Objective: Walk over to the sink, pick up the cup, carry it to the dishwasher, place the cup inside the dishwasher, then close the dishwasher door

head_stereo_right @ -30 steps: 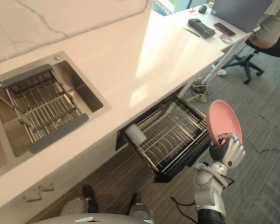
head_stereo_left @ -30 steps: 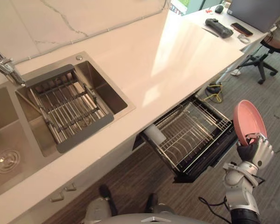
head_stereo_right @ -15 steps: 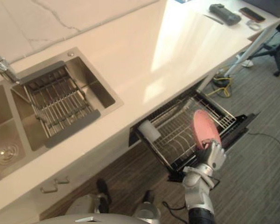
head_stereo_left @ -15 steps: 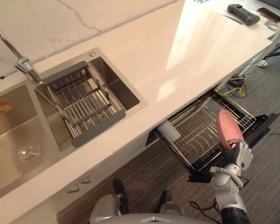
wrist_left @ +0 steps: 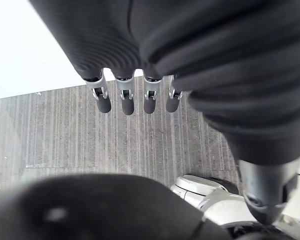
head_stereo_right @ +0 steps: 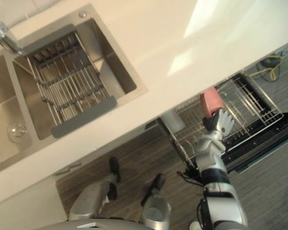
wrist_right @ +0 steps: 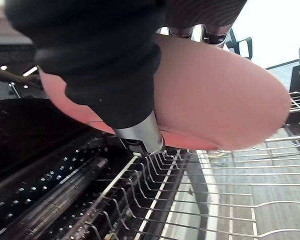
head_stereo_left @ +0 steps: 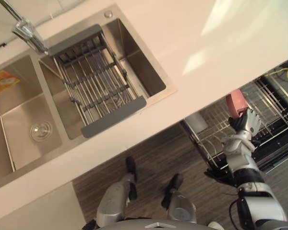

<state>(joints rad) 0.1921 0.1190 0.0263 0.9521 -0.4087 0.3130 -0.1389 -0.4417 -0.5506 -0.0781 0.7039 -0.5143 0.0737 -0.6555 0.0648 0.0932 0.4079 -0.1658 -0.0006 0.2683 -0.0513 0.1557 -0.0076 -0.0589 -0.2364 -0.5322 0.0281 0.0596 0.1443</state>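
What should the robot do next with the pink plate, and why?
Probably lower the right hand a little, so the pink plate slips edge first between the upright wires of the dishwasher rack. The hand grips the plate just above the pulled-out rack. There are free slots under the plate, and it seems not to touch the wires yet. The left hand hangs open.
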